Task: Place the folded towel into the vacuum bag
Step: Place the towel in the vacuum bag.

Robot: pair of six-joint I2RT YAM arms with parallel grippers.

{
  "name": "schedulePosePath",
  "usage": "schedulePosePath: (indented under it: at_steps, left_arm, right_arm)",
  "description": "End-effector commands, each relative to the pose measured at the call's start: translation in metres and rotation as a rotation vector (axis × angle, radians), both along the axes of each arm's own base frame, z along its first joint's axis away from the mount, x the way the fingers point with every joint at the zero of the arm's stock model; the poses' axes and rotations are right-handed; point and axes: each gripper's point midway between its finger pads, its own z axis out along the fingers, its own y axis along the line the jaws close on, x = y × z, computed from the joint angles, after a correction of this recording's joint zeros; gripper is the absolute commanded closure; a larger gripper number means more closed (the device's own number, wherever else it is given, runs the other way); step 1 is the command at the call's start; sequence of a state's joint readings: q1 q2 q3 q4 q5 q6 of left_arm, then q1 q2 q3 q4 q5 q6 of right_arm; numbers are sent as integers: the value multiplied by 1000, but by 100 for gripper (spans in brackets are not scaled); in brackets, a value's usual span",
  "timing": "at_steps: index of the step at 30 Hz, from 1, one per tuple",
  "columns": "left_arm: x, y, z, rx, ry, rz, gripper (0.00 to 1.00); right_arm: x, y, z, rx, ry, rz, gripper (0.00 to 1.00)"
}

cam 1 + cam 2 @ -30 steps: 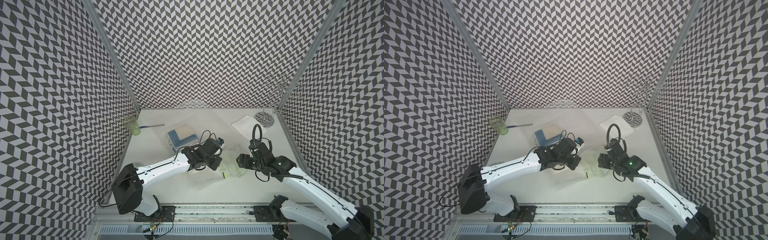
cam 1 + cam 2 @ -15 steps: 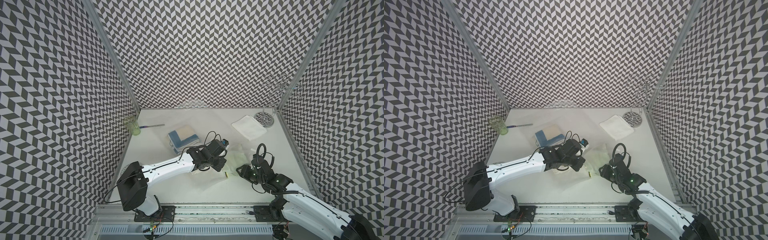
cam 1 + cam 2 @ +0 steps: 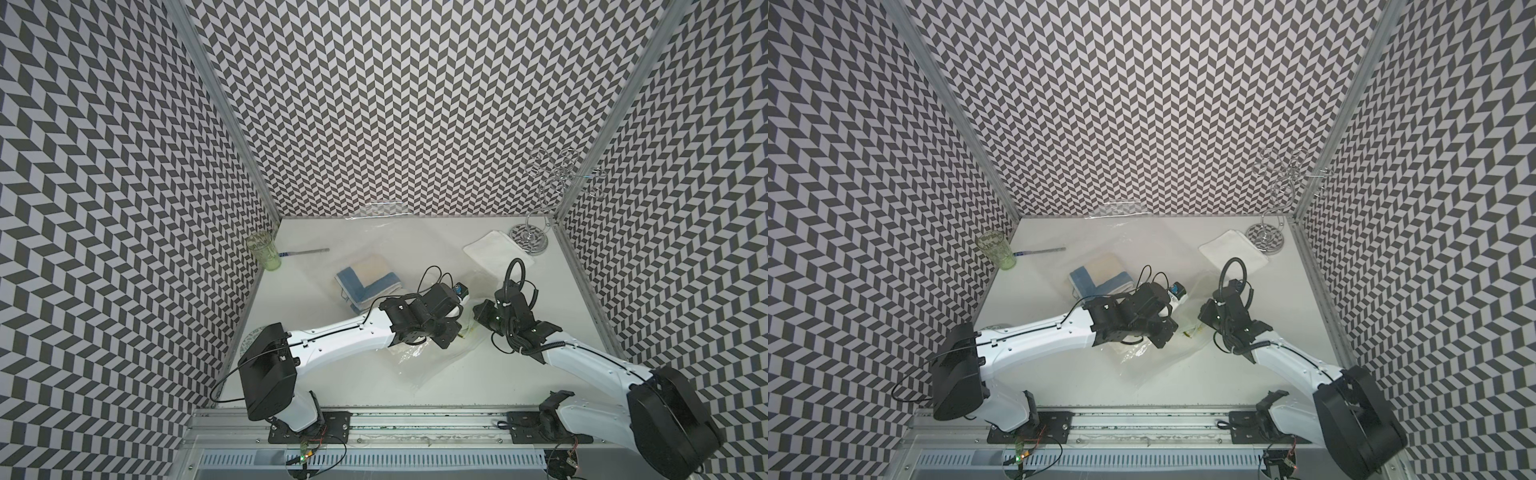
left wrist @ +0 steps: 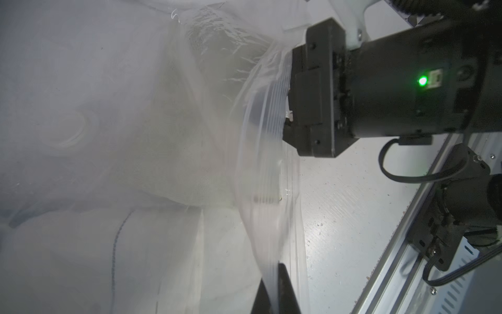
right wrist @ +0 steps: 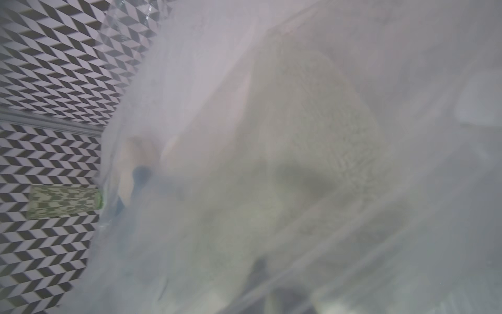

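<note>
1. Since half a second ago the right arm has lowered and shifted a little beside the bag; the right pincer (image 3: 478, 319) is at the mouth of the vacuum bag (image 3: 424, 365), while the left pincer (image 4: 275, 295) has hardly shifted.
2. Left pincer: pressed together on the bag's zip-seal strip (image 4: 271, 168); film runs up from between its dark fingers; I judge that it holds this lip raised so the mouth gapes for the other arm.
3. Right pincer: its tips sit against the same strip, further along from the left pincer; film haze and its own black body hide them, so I cannot tell whether they are spread, pressed together or pinching film; likely it is there to take the lip or to nudge the towel deeper.
4. Just beyond both pincers, past the strip: the pale green folded towel (image 4: 190, 130), seen through wrinkled film; it appears to lie inside the bag, close behind the mouth rather than deep; a blurred round valve (image 4: 65, 129) shows further in.
5. Farther beyond the left pincer: a blue and beige towel (image 3: 368, 282); whether it lies in the bag or under the film I cannot tell.
6. Well beyond the right pincer, toward the back wall: a white towel (image 3: 496, 255) outside the bag, just beside a wire stand (image 3: 530, 241); far beyond the left pincer, by the side wall: a green glass (image 3: 262, 252); all are well apart from the work, so nothing crowds the mouth.
</note>
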State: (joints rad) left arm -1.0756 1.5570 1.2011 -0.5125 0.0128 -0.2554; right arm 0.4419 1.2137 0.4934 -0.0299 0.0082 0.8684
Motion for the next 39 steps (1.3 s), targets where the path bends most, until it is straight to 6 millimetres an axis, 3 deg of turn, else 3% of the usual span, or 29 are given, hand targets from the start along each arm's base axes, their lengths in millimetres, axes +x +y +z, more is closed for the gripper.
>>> schedulePosePath:
  at_steps: [1, 4, 7, 11, 16, 22, 27, 31, 37, 39]
  left_arm:
    - [1, -12, 18, -50, -32, -23, 100]
    - [1, -15, 11, -41, -22, -23, 100]
    - [2, -19, 8, -44, -11, -18, 100]
    - [1, -25, 14, -79, -5, -12, 100]
    - [-9, -35, 16, -92, 0, -44, 99]
    - [-16, -36, 2, -54, 14, -70, 98]
    - [-18, -41, 9, -65, 0, -104, 100]
    - [-25, -50, 18, -92, -2, -152, 100]
    - [-28, -53, 13, -70, -8, -194, 100]
    - [-28, -52, 12, -60, -9, -199, 100]
  right_arm:
    - [21, -1, 17, -49, -79, 55, 81]
    - [12, 2, 17, -24, -27, 105, 58]
    - [-15, 9, 14, 106, 37, 103, 46]
    - [-45, 11, -2, 265, 93, 56, 42]
    - [-47, 10, -14, 320, 108, 5, 41]
    - [-23, 21, 3, 360, 16, 34, 48]
    - [-10, 16, -8, 354, 2, -34, 67]
    - [11, 15, 0, 348, -84, -63, 81]
    - [35, 31, 10, 340, -196, 14, 89]
    - [40, 41, 2, 322, -160, 68, 90]
